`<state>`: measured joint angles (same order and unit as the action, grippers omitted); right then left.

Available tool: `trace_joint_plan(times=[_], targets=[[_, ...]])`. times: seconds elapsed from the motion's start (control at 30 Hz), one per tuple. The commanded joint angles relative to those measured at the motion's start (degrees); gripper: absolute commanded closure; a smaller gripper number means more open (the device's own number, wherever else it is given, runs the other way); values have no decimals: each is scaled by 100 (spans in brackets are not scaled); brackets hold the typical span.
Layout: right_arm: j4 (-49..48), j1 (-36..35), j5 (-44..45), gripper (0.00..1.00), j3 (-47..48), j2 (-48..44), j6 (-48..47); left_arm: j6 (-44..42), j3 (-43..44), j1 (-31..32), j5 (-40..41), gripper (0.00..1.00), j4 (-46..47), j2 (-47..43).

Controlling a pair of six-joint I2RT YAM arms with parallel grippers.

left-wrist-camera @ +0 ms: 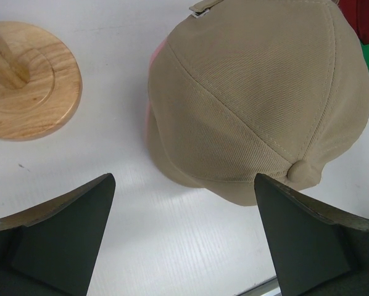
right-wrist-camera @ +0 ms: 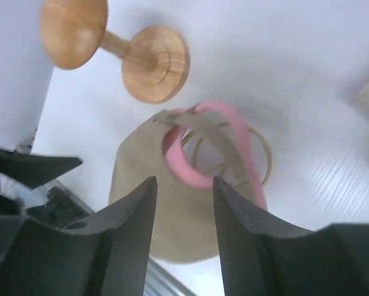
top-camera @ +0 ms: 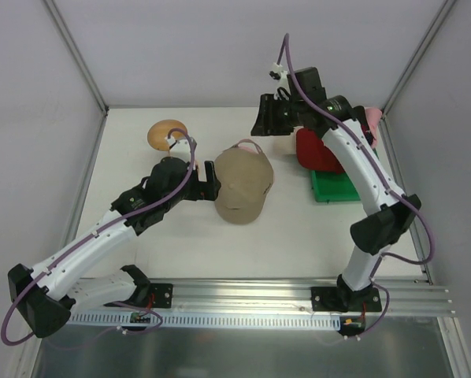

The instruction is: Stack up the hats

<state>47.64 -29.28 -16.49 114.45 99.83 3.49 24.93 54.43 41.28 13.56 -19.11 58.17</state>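
Where the tan cap (top-camera: 240, 186) lay, from above: it sat crown up in the middle of the tabletop (top-camera: 243, 244). What I took for the pink hat (top-camera: 269, 177) edged out beneath it, so I judged this the stack in progress.
Left pincer (top-camera: 210, 187), from above: it was raised, just beside the cap's left side. I read that as a spot to steady or take the cap.
Right pincer (top-camera: 268, 118), from above: it was raised near the back middle, left of the red cap (top-camera: 320, 153), which rested partly on a green tray (top-camera: 338, 190).
Wooden stand (top-camera: 166, 134), from above: it stood at the far left, apart from the cap and no part of the job.
Left wrist view: the jaws were spread wide with nothing between them. The tan cap (left-wrist-camera: 258, 92) lay ahead, untouched.
Right wrist view: the jaws stood partly apart, with only air between them. Under the cap I saw the pink hat (right-wrist-camera: 215, 142) and a gold wire stand (right-wrist-camera: 263, 154), so the cap seemed to be propped on that frame.
Next hat, my judgement: the red cap was nearest the right arm and not yet stacked.
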Motion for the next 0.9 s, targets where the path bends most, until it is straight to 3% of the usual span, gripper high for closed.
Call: trace_joint_plan(times=[0.0,0.13,0.5,0.87], targets=[[650,-25,462,56,533,650,-322,82,32,30,-91,2,171,36],[835,-17,699,59,903,1047,-665,47,58,30,-38,1,162,45],[817,63,805,67,842,1601,-841,38,146,30,-29,2,171,194],[660,89,630,68,737,1961,-1016,100,67,30,-55,2,162,151]])
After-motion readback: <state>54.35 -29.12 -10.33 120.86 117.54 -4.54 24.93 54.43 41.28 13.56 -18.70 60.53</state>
